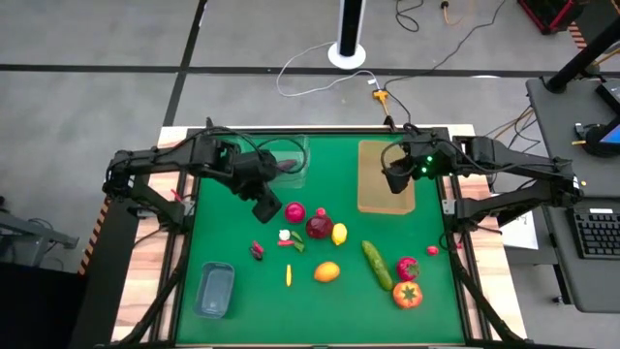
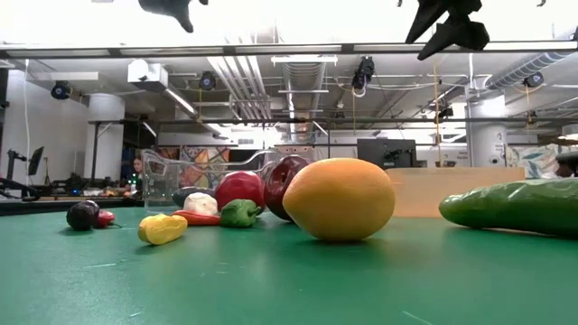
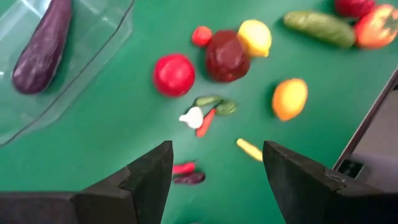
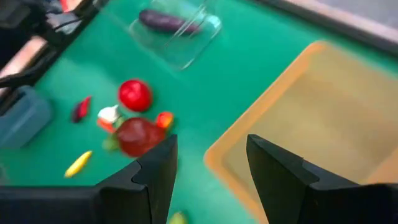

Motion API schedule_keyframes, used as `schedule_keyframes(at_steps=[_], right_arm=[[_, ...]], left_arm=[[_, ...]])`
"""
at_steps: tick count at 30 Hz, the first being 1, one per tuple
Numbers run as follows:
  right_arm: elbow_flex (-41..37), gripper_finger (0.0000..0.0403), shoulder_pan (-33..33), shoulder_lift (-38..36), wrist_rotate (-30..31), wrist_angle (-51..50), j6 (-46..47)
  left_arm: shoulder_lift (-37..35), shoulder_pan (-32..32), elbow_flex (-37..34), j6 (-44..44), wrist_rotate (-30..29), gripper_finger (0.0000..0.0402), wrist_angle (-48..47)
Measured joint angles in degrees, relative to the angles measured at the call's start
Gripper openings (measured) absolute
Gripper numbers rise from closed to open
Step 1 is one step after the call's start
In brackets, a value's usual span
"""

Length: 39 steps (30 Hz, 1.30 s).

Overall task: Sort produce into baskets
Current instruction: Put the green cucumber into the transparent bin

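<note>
Sorting looks barely begun: only the eggplant point(image 3: 40, 46) lies in the clear tub point(image 1: 291, 165), and the left gripper point(image 3: 214, 171), open and empty, next draws back to the left, while the right gripper point(image 4: 208, 165), parted and empty, hangs over the wooden tray point(image 1: 373, 194).

A green mat point(image 1: 242, 310) covers the counter, whose wooden edge point(image 1: 140, 291) shows along the sides. On the grey floor beyond, a white round stand base point(image 1: 347, 53) sits near loose cables point(image 1: 320, 73). A keyboard point(image 1: 598, 233) lies on a desk at right.
</note>
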Motion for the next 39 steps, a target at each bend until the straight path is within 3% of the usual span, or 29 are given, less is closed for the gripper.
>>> schedule_keyframes(at_steps=[5, 12, 21, 30, 39], right_arm=[[0.0, 0.0185, 1.6, 2.7, -8.8, 0.8, 5.8], [0.0, 0.0185, 7.5, 10.5, -12.7, 0.6, 12.9], [4.8, 0.0185, 14.7, 20.1, -18.1, -13.7, 21.7], [9.5, 0.0193, 20.1, 26.1, -22.1, -18.4, 25.8], [7.9, 0.0264, 23.4, 32.9, -18.7, -17.5, 22.5]], left_arm=[[-0.5, -0.7, 0.0, 6.0, 0.1, 0.0231, -2.9], [-3.2, -0.2, 0.0, 18.7, -0.4, 0.0231, -2.7], [-15.3, -1.8, -2.6, 17.9, -7.8, 0.0231, -0.3], [-27.4, -1.8, -18.0, 16.1, -9.0, 0.0231, 14.4], [-33.2, -1.8, -33.1, 13.0, -8.9, 0.0231, 31.4]])
